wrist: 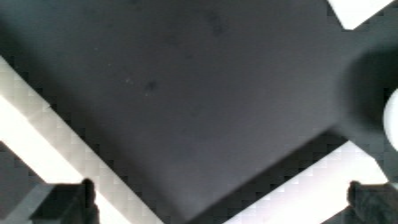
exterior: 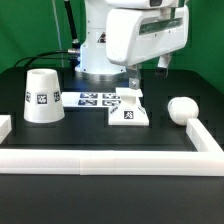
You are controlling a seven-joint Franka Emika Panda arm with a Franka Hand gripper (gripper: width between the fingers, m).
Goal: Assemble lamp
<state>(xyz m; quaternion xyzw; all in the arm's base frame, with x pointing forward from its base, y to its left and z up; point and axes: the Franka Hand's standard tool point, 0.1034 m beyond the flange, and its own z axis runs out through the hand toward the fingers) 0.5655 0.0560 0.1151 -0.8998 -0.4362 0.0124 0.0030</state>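
The pincer [exterior: 133,88] hangs wide, nothing between its fingertips [wrist: 61,203], above bare desk, off to the side of the lamp base [exterior: 130,115], which lies flat on the desk [exterior: 100,135]; it does not touch the base. The shade [exterior: 42,95] stands well apart from the pincer toward the exterior view's left, and the bulb [exterior: 182,108] lies nearer, toward the exterior view's right. The base tapers up to a raised top; too deep a descent likely jams the fingers on the desk, and an off-centre close may skew it onto the marker board [exterior: 98,99] just beside, or set the round bulb rolling
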